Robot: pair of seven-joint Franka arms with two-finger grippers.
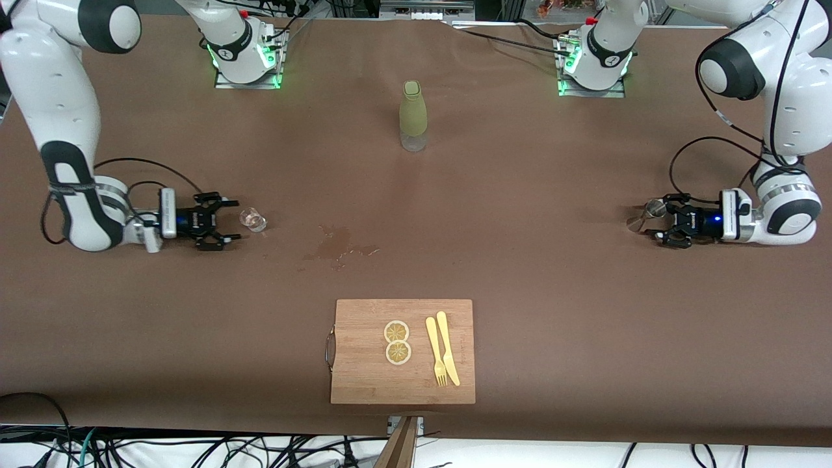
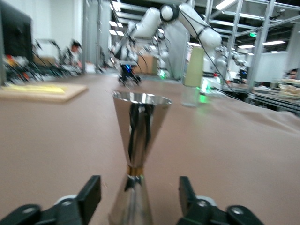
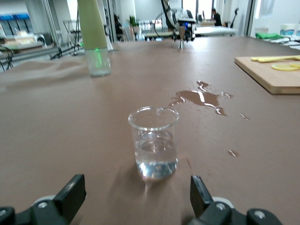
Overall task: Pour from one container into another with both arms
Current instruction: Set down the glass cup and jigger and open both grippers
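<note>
Brown paper covers the bench (image 1: 520, 214), with a wet stain (image 1: 338, 246) near its middle. At the right arm's end a small glass beaker (image 1: 252, 220), partly filled with clear liquid, stands just ahead of the right gripper (image 1: 229, 221), whose fingers (image 3: 70, 193) are spread wide and lie low, no longer around the beaker. At the left arm's end a steel jigger (image 1: 643, 218) stands upright, and the left gripper (image 1: 656, 224) lies low at it, its fingers (image 2: 91, 194) parted either side of the jigger's lower cone without visibly touching it.

A green bottle (image 1: 413, 116) stands near the bench edge where the bases are. A cutting board (image 1: 364, 370) at the edge nearest the front camera carries two lemon slices (image 1: 397, 342), a yellow fork (image 1: 435, 351) and a knife (image 1: 448, 348).

I judge this as the release and withdrawal after the pour. Next, both grippers need to back away, leaving the beaker and the jigger standing on the table. Glass and polished steel look slippery, so squarely centred grips mattered for lifting and bringing the two together.
</note>
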